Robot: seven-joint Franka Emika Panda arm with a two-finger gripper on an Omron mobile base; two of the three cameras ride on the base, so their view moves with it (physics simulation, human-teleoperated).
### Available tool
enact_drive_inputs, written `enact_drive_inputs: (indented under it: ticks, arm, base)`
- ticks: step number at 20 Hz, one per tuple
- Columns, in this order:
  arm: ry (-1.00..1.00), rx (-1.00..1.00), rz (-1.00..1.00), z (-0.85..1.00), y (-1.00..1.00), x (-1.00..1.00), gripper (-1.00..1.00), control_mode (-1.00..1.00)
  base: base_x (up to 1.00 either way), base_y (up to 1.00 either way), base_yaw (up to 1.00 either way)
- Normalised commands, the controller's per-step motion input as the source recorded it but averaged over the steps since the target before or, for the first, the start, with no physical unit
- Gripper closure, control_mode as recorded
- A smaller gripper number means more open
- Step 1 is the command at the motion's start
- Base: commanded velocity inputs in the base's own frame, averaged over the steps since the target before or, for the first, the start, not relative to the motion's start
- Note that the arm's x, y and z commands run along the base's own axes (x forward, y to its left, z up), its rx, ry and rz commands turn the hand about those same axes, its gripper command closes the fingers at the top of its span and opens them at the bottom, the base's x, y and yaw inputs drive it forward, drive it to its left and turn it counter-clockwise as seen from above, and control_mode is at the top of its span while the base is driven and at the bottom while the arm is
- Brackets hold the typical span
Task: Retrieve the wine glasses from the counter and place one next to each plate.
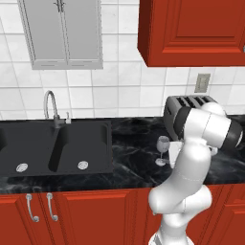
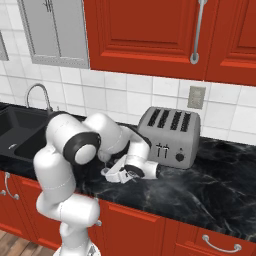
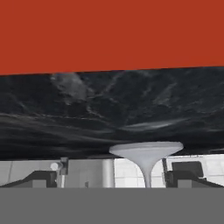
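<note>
One clear wine glass (image 1: 163,149) stands upright on the black marbled counter (image 1: 129,139), just left of the toaster (image 1: 182,106). The hand view is rolled upside down, so the glass's round foot (image 3: 146,150) and stem (image 3: 147,175) hang from the counter surface (image 3: 109,109). My gripper (image 3: 114,177) is open, with its dark fingertips (image 3: 41,178) wide apart on either side of the stem, not touching it. From the right base view my arm partly hides the glass, and the white hand (image 2: 122,173) sits low over the counter in front of the toaster (image 2: 170,132). The second glass and the plates are out of view.
A black double sink (image 1: 57,143) with a curved faucet (image 1: 50,107) lies to the left. Red upper cabinets (image 2: 165,35) hang above the toaster. Red cabinet doors (image 1: 95,215) run below the counter's front edge. Bare worktop extends to the right of the toaster (image 2: 220,190).
</note>
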Motion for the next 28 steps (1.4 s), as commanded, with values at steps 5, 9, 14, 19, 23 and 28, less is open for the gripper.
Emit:
enact_drive_inputs:
  ticks: [5,9,14,19,23,28]
  arm:
    - [0.00,0.00,-0.04,-0.11,0.00,0.19,-1.00,-1.00]
    - [0.00,0.00,0.00,0.00,0.01,0.08,-1.00,-1.00]
    - [0.01,0.00,0.00,0.00,0.03,0.00,-1.00,-1.00]
    - [0.00,0.00,0.00,0.00,0.00,-0.04,-1.00,-1.00]
    - [0.00,0.00,0.00,0.00,0.00,-0.23,-1.00,-1.00]
    - [0.05,0.00,-0.01,0.03,0.00,-0.11,-1.00,-1.00]
  base:
    - [0.00,0.00,0.00]
    - [0.00,0.00,0.00]
    - [0.00,0.00,0.00]
    - [0.00,0.00,0.00]
    - [0.00,0.00,0.00]
    - [0.00,0.00,0.00]
